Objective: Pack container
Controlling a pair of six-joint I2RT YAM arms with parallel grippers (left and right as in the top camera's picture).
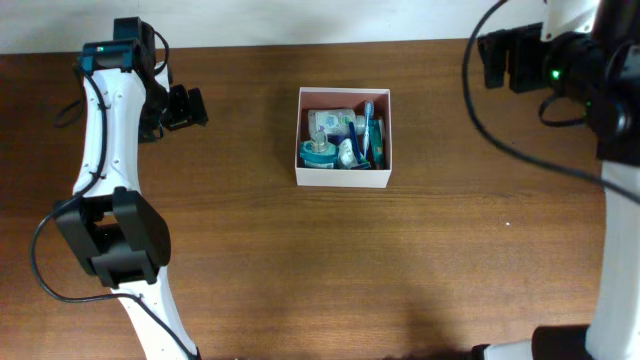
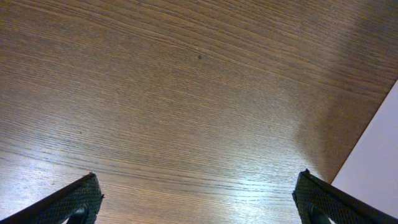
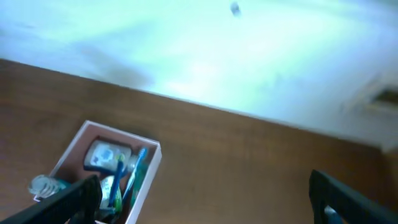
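The container (image 1: 343, 178), a square white-walled box, sits at the table's middle back. It holds several toiletry items (image 1: 338, 140), among them a blue toothbrush (image 1: 366, 125) and teal bottles. It also shows in the right wrist view (image 3: 149, 171) at lower left, with the toothbrush (image 3: 127, 174) inside. My left gripper (image 1: 190, 107) is open and empty at the back left, over bare wood (image 2: 196, 202). My right gripper (image 1: 505, 60) is open and empty at the back right, away from the container, with bare wood between its fingers (image 3: 205, 199).
The brown wooden table (image 1: 330, 270) has its back edge near the top, against a white wall (image 3: 205, 56). Black cables (image 1: 520, 150) hang by the right arm. A white surface edge (image 2: 373, 162) shows at the right of the left wrist view.
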